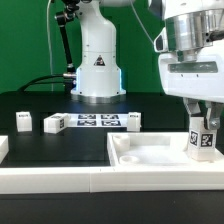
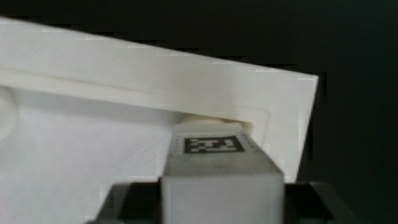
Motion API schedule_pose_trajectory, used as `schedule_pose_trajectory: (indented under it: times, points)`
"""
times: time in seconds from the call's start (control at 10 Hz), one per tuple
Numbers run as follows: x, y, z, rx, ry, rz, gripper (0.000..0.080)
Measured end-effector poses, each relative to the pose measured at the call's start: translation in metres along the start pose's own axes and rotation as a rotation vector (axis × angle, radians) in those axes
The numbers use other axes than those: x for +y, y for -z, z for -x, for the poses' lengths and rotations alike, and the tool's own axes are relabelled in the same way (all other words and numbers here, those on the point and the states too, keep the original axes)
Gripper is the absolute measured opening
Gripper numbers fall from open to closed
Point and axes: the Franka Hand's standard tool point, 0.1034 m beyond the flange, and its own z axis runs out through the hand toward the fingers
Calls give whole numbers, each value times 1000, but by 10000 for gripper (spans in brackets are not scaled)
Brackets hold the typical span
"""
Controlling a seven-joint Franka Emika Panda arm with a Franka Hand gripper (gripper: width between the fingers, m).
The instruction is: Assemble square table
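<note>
**Operator:** Take me across the black table, starting at the exterior view's left.

**Observer:** First you have a small white plastic block with a black-and-white tag, the first leg block [image 1: 23, 121]. The second leg block [image 1: 54, 123] stands near it. Next comes the marker board [image 1: 97, 121], lying flat in front of the white robot base [image 1: 97, 60]. Just beside the board's right end is the third leg block [image 1: 133, 119]. The long white border rail [image 1: 50, 178] runs along the front.

**Operator:** And the top?

**Observer:** Your large white square plastic tray-like tabletop [image 1: 150, 152] lies at the exterior view's right, rim up, behind the rail.

**Operator:** The gripper?

**Observer:** Your gripper [image 1: 203, 118] hangs over the tabletop's right side, its jaws clenched on the fourth leg block [image 1: 203, 142]. That block is upright, with its tag facing the camera. In the wrist view it sits between the dark fingers [image 2: 139, 205], its far end at an inner corner of the tray. I cannot tell whether it touches the floor of the tray.
</note>
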Motion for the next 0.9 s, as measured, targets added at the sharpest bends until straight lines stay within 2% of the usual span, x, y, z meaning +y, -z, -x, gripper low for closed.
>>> schedule_pose_trajectory:
  times: [0.3,0.6,0.7,0.8,0.9]
  points:
    - [-2,0,1,-15,-184,-16,291]
    - [-2,0,2,-20,-305,-16,291]
    - [-2,0,2,-20,-284,-16,349]
    - [-2,-1,2,-20,-238,-16,523]
    - [-1,-1,4,-24,-207,6,523]
